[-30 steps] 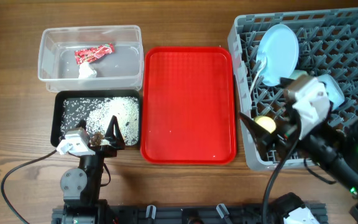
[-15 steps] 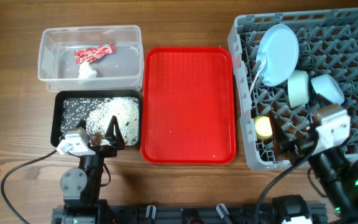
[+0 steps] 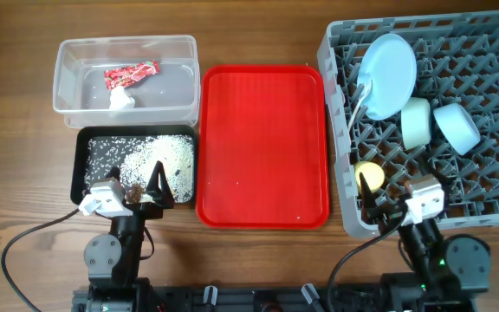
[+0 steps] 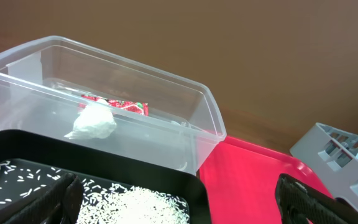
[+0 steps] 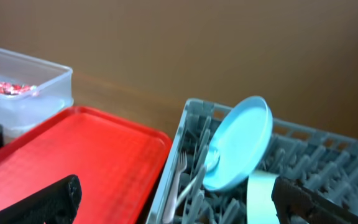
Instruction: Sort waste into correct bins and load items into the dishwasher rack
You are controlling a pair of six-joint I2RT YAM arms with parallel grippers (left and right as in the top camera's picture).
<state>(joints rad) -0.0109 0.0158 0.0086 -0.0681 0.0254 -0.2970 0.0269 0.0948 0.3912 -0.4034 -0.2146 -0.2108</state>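
The clear tub (image 3: 66, 80) holds the red wrapper (image 3: 131, 74) and the white tissue (image 3: 121, 100). The black tray (image 3: 79, 165) holds rice (image 3: 150, 154) with dark bits. The grey rack (image 3: 337, 130) holds the blue plate (image 3: 386, 76), mint bowl (image 3: 415, 121), blue bowl (image 3: 456, 127), yellow cup (image 3: 368, 175) and a white fork and spoon (image 3: 359, 108). My left gripper (image 3: 133, 192) is open and empty at the black tray's front edge; the left wrist view (image 4: 176, 205) shows rice (image 4: 142, 202) between its fingers. My right gripper (image 3: 394, 204) is open and empty over the rack, by the yellow cup; it also shows in the right wrist view (image 5: 179, 205).
The flat red tray (image 3: 262, 147) lies bare between the bins and the rack. The wooden table (image 3: 16, 147) runs round all of them. In the right wrist view the plate (image 5: 241, 146) and fork (image 5: 179, 171) stand just inside the rack's left wall.
My right arm has come down lower over the rack, by the yellow cup. The cup stays in the rack. The left arm has not moved.
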